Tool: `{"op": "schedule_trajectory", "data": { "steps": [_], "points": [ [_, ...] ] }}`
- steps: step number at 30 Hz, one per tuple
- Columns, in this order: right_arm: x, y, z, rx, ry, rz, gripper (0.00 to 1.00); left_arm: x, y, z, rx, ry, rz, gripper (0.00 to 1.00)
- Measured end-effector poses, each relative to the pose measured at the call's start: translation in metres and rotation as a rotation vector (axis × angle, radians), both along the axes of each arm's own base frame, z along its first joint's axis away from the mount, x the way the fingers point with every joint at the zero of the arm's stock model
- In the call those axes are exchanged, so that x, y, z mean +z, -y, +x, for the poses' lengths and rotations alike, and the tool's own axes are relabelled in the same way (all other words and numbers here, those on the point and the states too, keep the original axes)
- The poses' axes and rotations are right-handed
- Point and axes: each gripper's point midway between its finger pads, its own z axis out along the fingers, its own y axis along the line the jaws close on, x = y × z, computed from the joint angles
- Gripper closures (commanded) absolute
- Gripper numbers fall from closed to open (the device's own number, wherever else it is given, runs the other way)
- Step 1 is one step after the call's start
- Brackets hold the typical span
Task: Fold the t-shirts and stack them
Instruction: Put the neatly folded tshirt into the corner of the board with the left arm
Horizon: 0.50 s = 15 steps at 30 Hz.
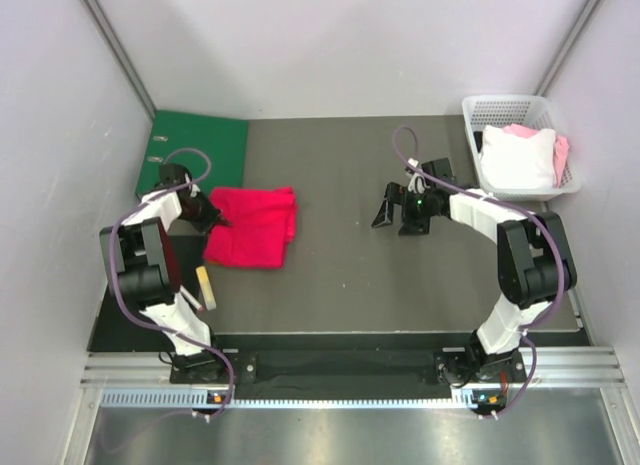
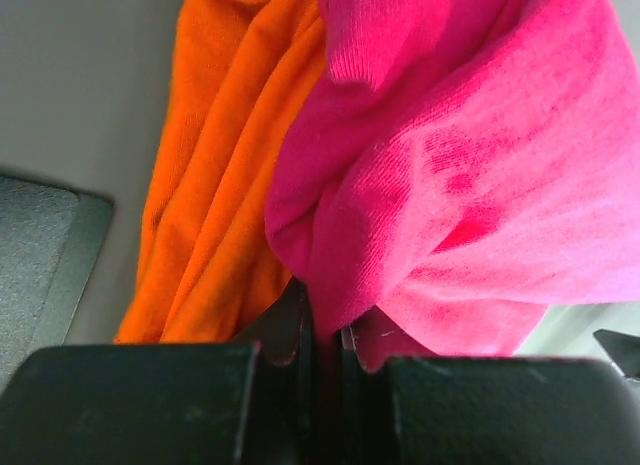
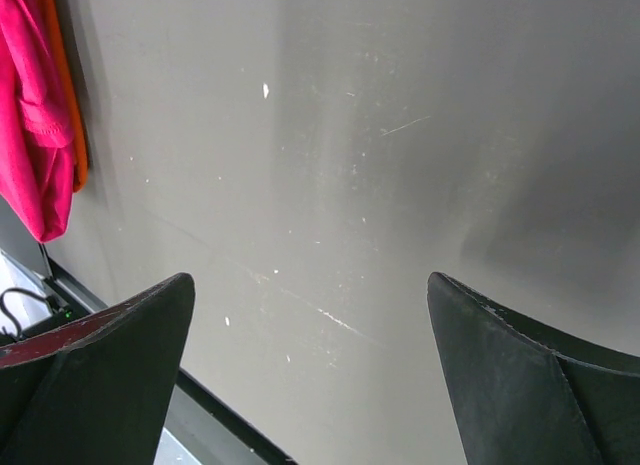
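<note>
Top external view: a crimson-pink soft cloth t-shirt point(image 1: 252, 228) is lying folded into a nearly square bundle on the left half of the dark grey bench point(image 1: 350, 275). Its edges are sitting slightly askew to the bench edge, with no clear long axis, and which way its neck is pointing cannot be told. The left arm point(image 1: 150, 250) is reaching to the bundle's left edge. In the left wrist view its jaws are standing almost together, pinching a rounded fold of the pink knit point(image 2: 450, 175). The cloth is showing a fine ribbed weave and is bunching in soft, thick folds.

A bright orange cloth t-shirt point(image 2: 220, 185) is lying just beside and partly under the pink one. Its long creases are running away from the jaws. Whether the jaws are also catching it cannot be told. In the right wrist view the orange cloth point(image 3: 70, 85) is peeking out as a thin strip along the pink edge point(image 3: 30, 115).

The right arm point(image 1: 520, 255) is hanging over bare, lightly scratched bench well apart from the shirts, its black wedge-shaped jaws standing wide apart and gripping nothing.

A flat green ring binder point(image 1: 200, 145) is lying at the far left corner. A white perforated plastic basket point(image 1: 505, 102) at the far right is holding white cloth point(image 1: 515, 157).
</note>
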Motion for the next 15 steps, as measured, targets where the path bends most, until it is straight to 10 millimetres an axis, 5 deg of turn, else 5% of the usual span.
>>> {"op": "schedule_trajectory", "data": {
  "steps": [15],
  "points": [
    [-0.012,-0.008,-0.007,0.024,-0.034,-0.008,0.0,0.018,-0.01,0.002,0.059,0.114,-0.016,1.0]
  ]
}}
